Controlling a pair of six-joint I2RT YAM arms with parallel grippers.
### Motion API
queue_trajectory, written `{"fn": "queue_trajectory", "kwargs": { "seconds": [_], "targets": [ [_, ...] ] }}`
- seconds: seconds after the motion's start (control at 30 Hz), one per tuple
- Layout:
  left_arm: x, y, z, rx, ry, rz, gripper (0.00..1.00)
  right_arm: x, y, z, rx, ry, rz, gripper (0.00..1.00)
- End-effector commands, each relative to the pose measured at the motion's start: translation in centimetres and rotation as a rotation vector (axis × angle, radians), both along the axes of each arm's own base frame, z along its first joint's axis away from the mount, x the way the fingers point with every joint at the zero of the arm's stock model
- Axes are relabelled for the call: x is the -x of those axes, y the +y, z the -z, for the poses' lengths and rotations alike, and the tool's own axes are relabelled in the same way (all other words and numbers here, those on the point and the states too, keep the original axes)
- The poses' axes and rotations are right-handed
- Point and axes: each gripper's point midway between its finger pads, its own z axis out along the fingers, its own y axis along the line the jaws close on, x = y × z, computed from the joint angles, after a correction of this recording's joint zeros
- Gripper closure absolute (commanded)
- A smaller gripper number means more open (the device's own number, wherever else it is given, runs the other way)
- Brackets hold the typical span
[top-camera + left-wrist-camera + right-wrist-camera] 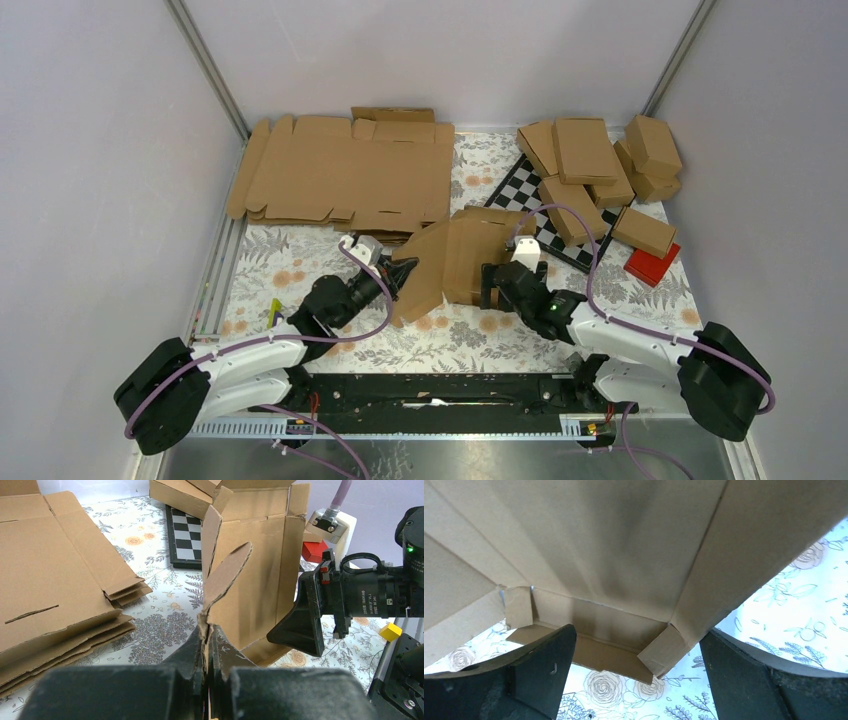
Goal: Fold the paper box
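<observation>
Two grippers share one paper box (468, 258), which stands half raised between them. The left gripper (207, 632) is clamped tight on a rounded tuck flap at the box's near edge, right at its base. That pinch probably anchors the cardboard so it cannot slide while the panels are worked. The right gripper (636, 647) has its jaws spread wide and holds nothing. The box's large panel rises just ahead of and above it, and a narrow end strip with two small corner tabs lies between its fingers (539, 665). That straddling stance looks like preparation to push the end wall upright. A stack of flat blanks (55, 580) lies off to the left gripper's left, apart from the work.
</observation>
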Motion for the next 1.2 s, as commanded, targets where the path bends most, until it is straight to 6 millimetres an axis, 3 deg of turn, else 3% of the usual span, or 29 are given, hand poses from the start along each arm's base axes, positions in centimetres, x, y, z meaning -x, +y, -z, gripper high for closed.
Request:
{"fn": "queue_trajectory", "kwargs": {
  "seconds": [0.0, 0.2, 0.57, 0.83, 1.17],
  "targets": [
    [-0.1, -0.4, -1.6, 0.024, -0.028, 0.008, 1.0, -0.4, 3.1, -1.4, -0.107, -0.021, -0.093, 0.01],
    [0.1, -0.5, -1.7, 0.029, -0.033, 0.021, 1.0, 0.1, 6.2, -2.1, -0.22, 0.009, -0.193, 0.01],
    [1.1, -1.9, -1.8, 0.054, -0.021, 0.108, 1.0, 0.1, 9.2, -2.3, -0.181, 0.005, -0.178, 0.0],
    [1.1, -1.8, -2.0, 0.059, -0.022, 0.105, 1.0, -0.2, 8.6, -0.7, 0.002, 0.05, -0.068, 0.0],
    [1.0, -1.8, -2.1, 0.059, -0.021, 0.103, 1.0, -0.7, 9.3, 0.6, 0.029, 0.037, -0.057, 0.02]
  ]
}}
